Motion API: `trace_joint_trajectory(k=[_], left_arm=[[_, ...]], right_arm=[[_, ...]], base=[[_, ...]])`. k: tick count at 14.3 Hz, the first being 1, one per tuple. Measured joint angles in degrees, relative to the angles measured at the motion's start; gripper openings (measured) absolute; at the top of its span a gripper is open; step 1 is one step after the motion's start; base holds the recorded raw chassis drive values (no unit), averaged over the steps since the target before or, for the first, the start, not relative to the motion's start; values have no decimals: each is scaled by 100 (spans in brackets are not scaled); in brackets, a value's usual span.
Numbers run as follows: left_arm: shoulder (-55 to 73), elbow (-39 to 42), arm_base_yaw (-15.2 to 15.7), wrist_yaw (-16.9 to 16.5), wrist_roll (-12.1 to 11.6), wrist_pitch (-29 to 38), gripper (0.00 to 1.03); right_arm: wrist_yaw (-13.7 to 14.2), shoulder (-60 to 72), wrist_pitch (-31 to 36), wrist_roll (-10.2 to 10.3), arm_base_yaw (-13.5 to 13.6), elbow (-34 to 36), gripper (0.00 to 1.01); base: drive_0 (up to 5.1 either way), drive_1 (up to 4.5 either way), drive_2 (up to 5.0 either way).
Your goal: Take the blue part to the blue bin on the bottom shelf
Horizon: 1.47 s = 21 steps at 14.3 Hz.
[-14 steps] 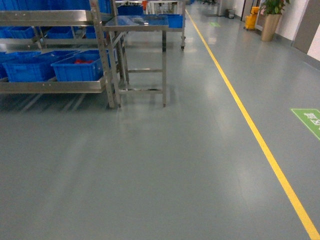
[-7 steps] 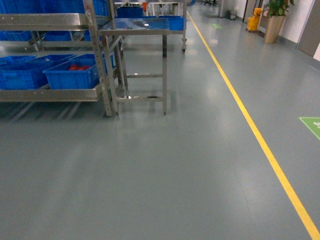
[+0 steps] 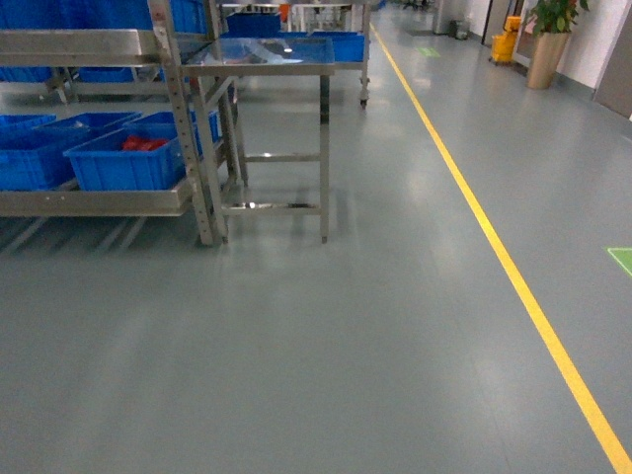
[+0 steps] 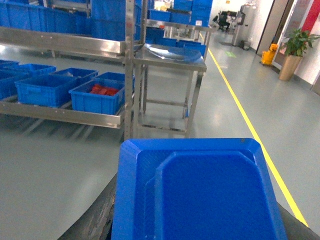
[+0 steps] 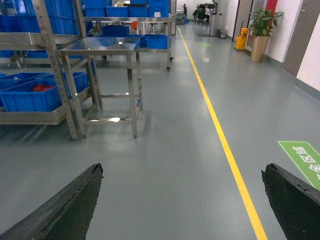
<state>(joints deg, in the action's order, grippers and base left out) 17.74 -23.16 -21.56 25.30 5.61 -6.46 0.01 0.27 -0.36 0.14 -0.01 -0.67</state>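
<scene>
A flat blue part [image 4: 200, 190] with cut corners and a raised panel fills the lower half of the left wrist view. My left gripper [image 4: 197, 220] is shut on it, and a dark finger [image 4: 100, 215] shows beside its left edge. The bottom shelf [image 3: 99, 202] is a steel rack tier at the left, some way ahead. It carries several blue bins; the nearest blue bin [image 3: 123, 168] holds red pieces. My right gripper [image 5: 182, 170] is open over bare floor with nothing between its fingers. Neither gripper shows in the head view.
A shiny steel table [image 3: 262, 54] stands right of the rack, with more blue bins behind it. A yellow floor line [image 3: 513, 286] runs along the aisle on the right. A potted plant [image 3: 548, 39] stands far right. Grey floor lies between me and the rack.
In the head view the rack and steel table have slid left and lower in the frame, looking nearer. The green floor mark has drifted to the right edge.
</scene>
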Motion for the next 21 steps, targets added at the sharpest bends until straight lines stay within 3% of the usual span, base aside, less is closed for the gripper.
trace_joint_trajectory(k=[21], left_arm=[[11,2,-4,15,-2,-13,43]], right_arm=[[0,0,15,0,0,0,98]], base=[[0,426,-426]])
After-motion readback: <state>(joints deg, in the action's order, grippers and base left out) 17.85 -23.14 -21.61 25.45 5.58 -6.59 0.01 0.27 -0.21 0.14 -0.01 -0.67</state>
